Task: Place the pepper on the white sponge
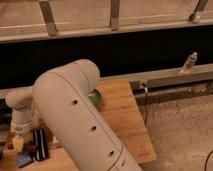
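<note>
My gripper (18, 142) hangs low over the left end of the wooden table (125, 120), under the cream wrist (22, 107). Right below it lies the white sponge (23, 159), a pale bluish-grey pad at the table's front left corner. A small dark red bit that looks like the pepper (30, 148) shows between the gripper and the striped block; whether the gripper holds it cannot be told. My big cream upper arm (80, 125) fills the foreground and hides much of the table's left half.
A black-and-white striped block (40, 145) lies just right of the sponge. A green object (95, 98) peeks out behind the arm. A small bottle (189, 62) stands on the far ledge at right. The table's right edge drops to a speckled floor (180, 135).
</note>
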### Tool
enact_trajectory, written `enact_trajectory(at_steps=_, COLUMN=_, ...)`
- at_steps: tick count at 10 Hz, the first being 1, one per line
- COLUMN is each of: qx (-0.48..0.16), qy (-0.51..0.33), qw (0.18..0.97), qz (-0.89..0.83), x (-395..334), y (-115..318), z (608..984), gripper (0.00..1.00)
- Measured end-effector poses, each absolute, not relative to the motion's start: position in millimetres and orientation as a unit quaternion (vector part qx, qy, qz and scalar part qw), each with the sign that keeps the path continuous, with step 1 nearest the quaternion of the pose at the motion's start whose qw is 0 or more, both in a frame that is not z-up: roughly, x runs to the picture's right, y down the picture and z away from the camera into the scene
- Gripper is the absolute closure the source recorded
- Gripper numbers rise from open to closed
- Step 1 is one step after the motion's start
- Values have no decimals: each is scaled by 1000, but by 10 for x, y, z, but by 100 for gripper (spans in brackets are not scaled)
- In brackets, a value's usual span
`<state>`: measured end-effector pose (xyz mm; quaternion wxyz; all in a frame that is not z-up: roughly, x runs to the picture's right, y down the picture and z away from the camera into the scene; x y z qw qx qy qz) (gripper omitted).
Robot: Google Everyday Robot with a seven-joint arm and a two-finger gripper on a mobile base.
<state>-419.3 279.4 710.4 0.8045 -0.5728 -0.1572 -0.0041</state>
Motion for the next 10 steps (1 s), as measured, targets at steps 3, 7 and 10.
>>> enact_trajectory(at_steps=3, qx=-579, qy=-157, qw=800, qz=1, x=-4156, y=2810, z=7149, gripper=37)
enact_trajectory(at_steps=7, qx=-582, qy=-162, qw=797, qz=2, x=-4169, y=2812, z=7149, gripper=30)
enact_trajectory(at_steps=10, qx=-582, qy=-165, qw=796, qz=0, x=-4184, y=2807, z=7110, gripper=30)
